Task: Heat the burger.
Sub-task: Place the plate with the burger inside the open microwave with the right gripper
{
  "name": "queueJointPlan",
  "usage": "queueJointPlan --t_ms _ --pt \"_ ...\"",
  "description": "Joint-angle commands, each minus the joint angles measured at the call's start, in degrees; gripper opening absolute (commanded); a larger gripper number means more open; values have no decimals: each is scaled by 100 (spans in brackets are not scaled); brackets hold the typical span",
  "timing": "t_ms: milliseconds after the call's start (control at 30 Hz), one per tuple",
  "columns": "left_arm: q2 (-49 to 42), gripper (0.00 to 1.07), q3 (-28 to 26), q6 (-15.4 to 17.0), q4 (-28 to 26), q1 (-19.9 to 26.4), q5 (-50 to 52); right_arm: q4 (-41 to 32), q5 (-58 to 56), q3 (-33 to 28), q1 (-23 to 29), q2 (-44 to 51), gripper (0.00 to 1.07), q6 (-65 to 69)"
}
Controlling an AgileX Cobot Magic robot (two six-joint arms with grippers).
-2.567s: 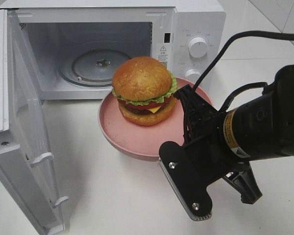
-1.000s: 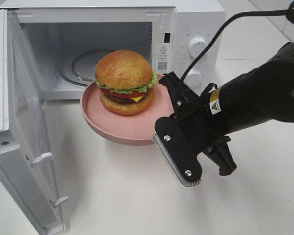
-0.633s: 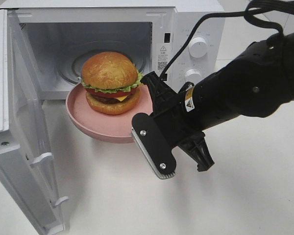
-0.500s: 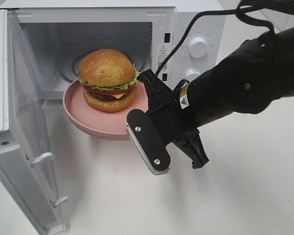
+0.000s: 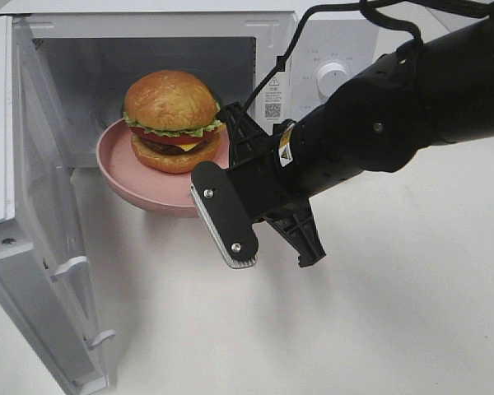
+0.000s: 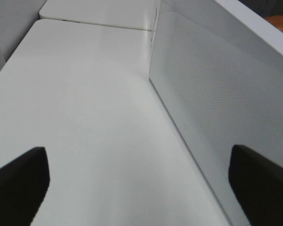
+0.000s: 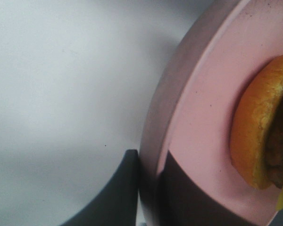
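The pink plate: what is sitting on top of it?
A burger sits on the pink plate, with bun, lettuce, tomato, cheese and patty showing. The plate surface beneath the burger is covered.

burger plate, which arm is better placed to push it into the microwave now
Right. The right gripper is shut on the plate rim, with the burger at the open microwave mouth. The left gripper hangs open and empty on the outer side of the door.
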State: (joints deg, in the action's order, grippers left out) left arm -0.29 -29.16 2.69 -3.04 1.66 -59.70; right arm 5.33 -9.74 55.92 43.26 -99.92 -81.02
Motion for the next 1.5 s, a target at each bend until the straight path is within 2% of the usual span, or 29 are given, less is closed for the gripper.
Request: queueJointPlan --t_ms 33,1033,1500 --pt "-109 98 23 -6 -11 -11 46 57 350 183 11 34 0 46" --pt "-109 98 23 -6 -11 -11 46 86 321 1112 11 -636 0 367" --pt "-109 98 23 -6 -11 -11 46 504 132 1811 11 -1197 0 808"
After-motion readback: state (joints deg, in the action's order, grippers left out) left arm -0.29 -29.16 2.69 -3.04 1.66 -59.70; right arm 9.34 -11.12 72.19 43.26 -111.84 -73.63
